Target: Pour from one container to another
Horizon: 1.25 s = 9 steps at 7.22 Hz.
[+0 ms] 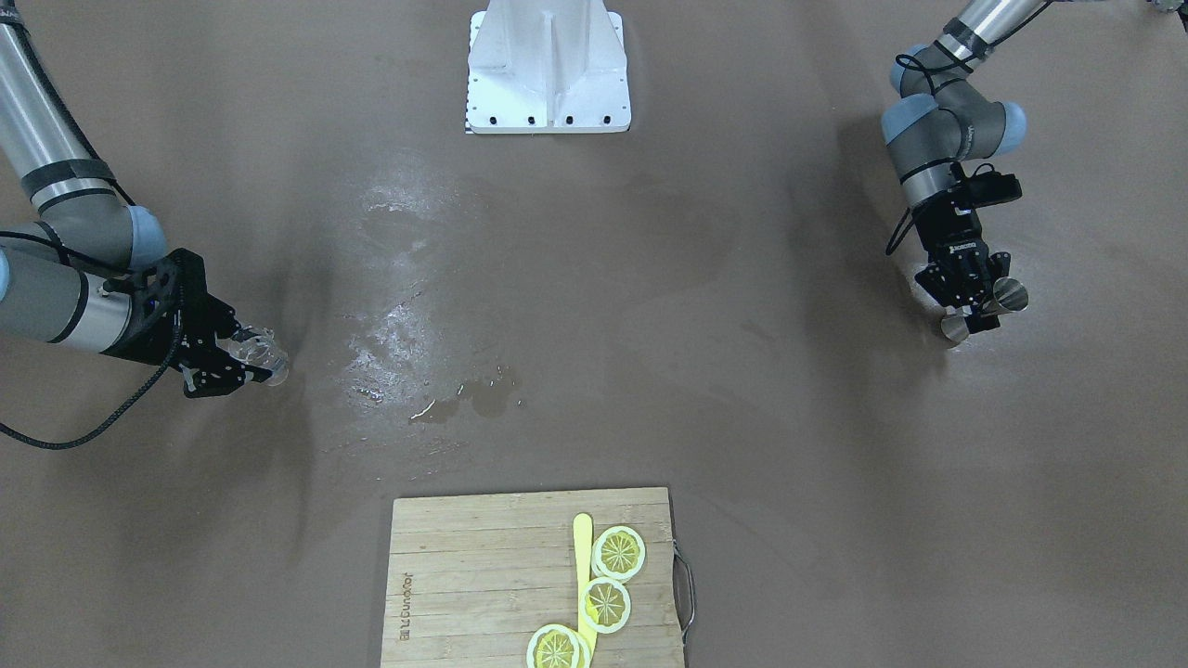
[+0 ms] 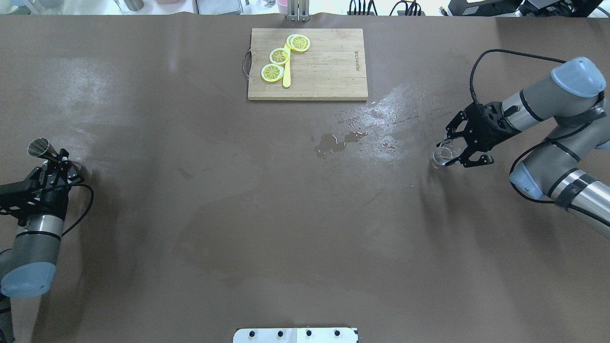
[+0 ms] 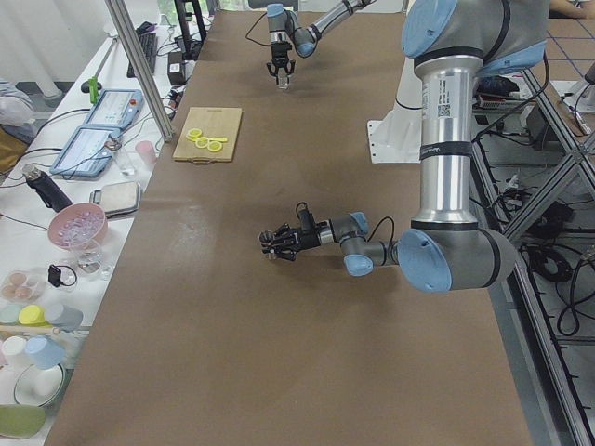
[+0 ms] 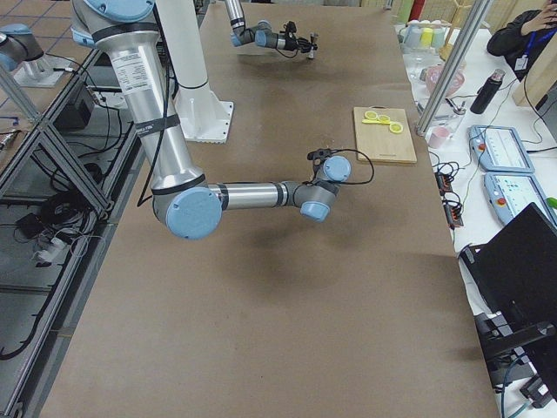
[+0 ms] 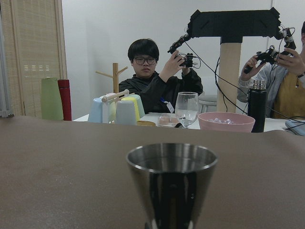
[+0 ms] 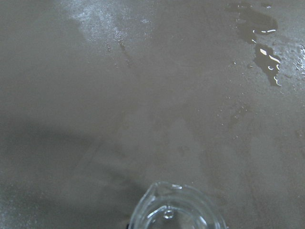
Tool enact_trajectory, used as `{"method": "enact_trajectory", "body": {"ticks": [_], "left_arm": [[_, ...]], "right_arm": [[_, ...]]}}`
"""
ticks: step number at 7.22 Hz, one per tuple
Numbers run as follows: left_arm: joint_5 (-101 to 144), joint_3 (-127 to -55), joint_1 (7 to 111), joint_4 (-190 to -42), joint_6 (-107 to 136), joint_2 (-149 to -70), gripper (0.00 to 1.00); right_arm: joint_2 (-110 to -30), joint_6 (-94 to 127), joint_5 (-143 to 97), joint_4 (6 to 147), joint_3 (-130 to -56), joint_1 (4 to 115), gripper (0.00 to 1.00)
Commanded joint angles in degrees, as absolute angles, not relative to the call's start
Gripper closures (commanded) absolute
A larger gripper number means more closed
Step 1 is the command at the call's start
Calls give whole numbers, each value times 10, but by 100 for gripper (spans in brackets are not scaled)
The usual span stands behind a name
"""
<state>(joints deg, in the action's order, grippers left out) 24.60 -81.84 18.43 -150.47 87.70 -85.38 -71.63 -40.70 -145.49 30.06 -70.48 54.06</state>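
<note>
The clear glass cup (image 2: 444,154) is at the table's right side, and my right gripper (image 2: 453,152) is shut on it. In the front-facing view the cup (image 1: 257,353) is at the left, low over the brown table. In the right wrist view its rim and pouring lip (image 6: 175,208) fill the bottom edge. Far over at the table's left side, my left gripper (image 2: 59,161) is shut on the waist of the steel jigger (image 2: 40,148). The jigger (image 5: 171,183) stands upright with its open mouth upward in the left wrist view. The two containers are a table's width apart.
A wooden cutting board (image 2: 329,71) with lemon slices (image 2: 279,56) and a yellow knife lies at the table's far middle. A small puddle (image 2: 333,142) and wet streaks lie between the board and the glass cup. The white robot base (image 1: 548,70) stands at the near edge.
</note>
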Motion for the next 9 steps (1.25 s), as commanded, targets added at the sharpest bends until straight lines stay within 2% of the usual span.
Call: {"method": "enact_trajectory", "body": {"ticks": [1, 2, 4, 6, 7, 8, 9], "left_arm": [[247, -821, 185, -1505, 876, -855, 61], [247, -823, 184, -1505, 876, -855, 45], [247, -823, 184, -1505, 876, -856, 2], [241, -823, 182, -1505, 874, -855, 1], [238, -827, 180, -1505, 873, -855, 1], [231, -833, 175, -1506, 872, -852, 1], [205, -868, 171, -1504, 873, -833, 1]], "right_arm": [[-716, -407, -1455, 301, -704, 539, 100], [-716, -407, -1455, 301, -704, 539, 100], [-716, -396, -1455, 301, -705, 539, 100], [-715, -382, -1455, 294, -704, 538, 64], [-716, -382, -1456, 294, -704, 538, 51], [-716, -382, -1456, 294, -704, 538, 46], [-715, -381, -1457, 293, -704, 538, 36]]}}
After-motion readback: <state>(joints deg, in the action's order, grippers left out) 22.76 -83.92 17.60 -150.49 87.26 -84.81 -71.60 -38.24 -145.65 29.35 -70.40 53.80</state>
